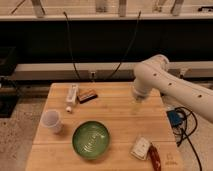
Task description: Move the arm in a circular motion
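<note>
The large white arm (pixel 167 85) of thick tubular segments reaches in from the right edge, with small dark holes along it. It bends at a rounded joint near the table's back right and points down. Its slim pale-yellowish tip, the gripper (pixel 136 107), hangs just above the right middle of the wooden table (pixel 115 112). It holds nothing that I can see.
On the table: a green bowl (pixel 91 139) front centre, a white cup (pixel 52 121) at left, a white tube (pixel 72 95) and a dark bar (pixel 87 95) at the back, a white packet (pixel 140 147) and a red item (pixel 154 158) front right. Cables and a blue box (pixel 175 118) lie right of the table.
</note>
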